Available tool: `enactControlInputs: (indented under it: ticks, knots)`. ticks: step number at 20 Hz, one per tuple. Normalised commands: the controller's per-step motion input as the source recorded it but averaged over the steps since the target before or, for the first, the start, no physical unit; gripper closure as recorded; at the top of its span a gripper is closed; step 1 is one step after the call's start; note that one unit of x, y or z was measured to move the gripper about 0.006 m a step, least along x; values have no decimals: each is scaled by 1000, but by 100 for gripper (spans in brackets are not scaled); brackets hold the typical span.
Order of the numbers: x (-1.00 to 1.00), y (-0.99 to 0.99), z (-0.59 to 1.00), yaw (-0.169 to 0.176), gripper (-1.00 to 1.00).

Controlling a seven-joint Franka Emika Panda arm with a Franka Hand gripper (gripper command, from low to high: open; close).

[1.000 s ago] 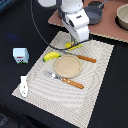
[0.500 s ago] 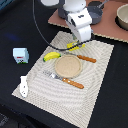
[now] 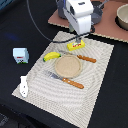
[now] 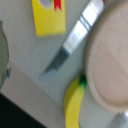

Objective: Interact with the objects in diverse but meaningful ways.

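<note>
Rising over the far edge of the placemat [image 3: 75, 75] in the exterior view: gripper [image 3: 78, 40] sits directly above the yellow packet [image 3: 76, 46], fingertips well clear of it. Finger state not readable here (body of the hand blocks them). Banana [image 3: 51, 56] lies toward the exterior view's left of the packet, just beside the wooden plate [image 3: 68, 66]; its long axis runs roughly left-right in this view. Toy knife [image 3: 82, 57] lies between packet and plate. Milk carton [image 3: 20, 55] is well apart, off the mat; small white bottle [image 3: 23, 85] at the mat's near corner.

Wrist view: one finger shows at the left edge, gripper open. Yellow packet [image 4: 49, 17] near one edge, knife blade [image 4: 70, 45] running diagonally beside it, banana [image 4: 75, 102] hugging the plate [image 4: 107, 60] rim.

Judgement: packet has just been released; the open gripper is lifting away from it.
</note>
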Motion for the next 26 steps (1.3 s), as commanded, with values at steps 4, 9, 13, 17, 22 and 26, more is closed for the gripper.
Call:
enactControlInputs:
  ticks: [4,9,13,17,22,26]
  knots:
    - [-663,-669,0,0,-100]
    - [-724,-594,0,-5,-100]
    - [-793,-406,-151,-56,-100]
    - [-652,-323,-46,-186,-100]
    - [-456,-259,-43,-264,-100]
    - [-293,-182,-14,-313,-100]
